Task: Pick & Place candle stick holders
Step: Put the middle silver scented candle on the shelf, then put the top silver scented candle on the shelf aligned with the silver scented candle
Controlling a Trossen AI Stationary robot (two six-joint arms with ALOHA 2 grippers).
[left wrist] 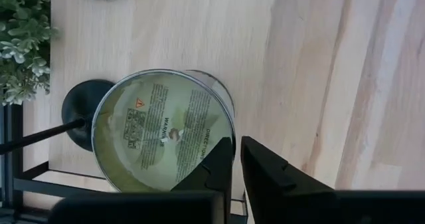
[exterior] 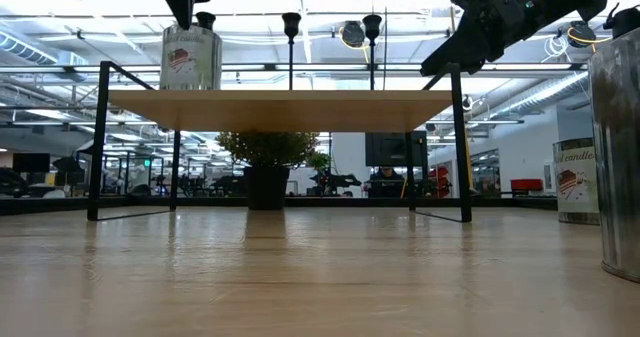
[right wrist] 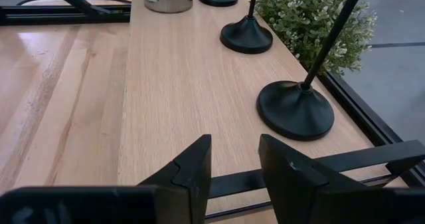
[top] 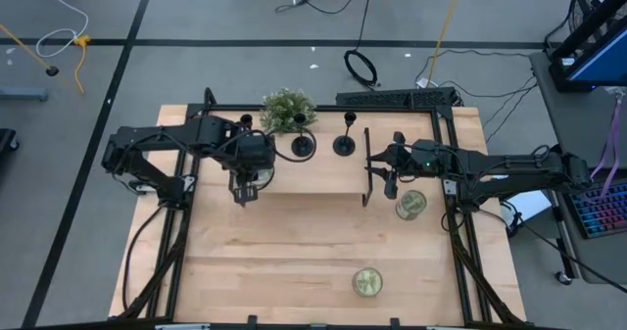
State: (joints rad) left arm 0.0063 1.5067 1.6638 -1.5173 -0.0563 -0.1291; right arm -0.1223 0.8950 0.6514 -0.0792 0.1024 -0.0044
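Three matte-black candle stick holders stand on their disc bases on a raised wooden shelf [top: 323, 173]: one behind a tin [left wrist: 83, 111], one in the middle [top: 303, 144] and one to the right [top: 344, 144]. They also show in the right wrist view, the nearest one [right wrist: 295, 108] close to my right gripper's fingers. My left gripper [left wrist: 237, 144] hangs shut above a green-lidded tin [left wrist: 163, 127] on the shelf's left part and touches nothing. My right gripper [right wrist: 234, 144] is open and empty at the shelf's right end, pointing slantwise down along the shelf toward the holders.
A bushy green plant [top: 287, 110] stands behind the shelf. Two more green-lidded tins stand on the table, one right of the shelf [top: 410, 205] and one near the front [top: 367, 281]. The shelf's black frame [top: 368, 168] borders its right end.
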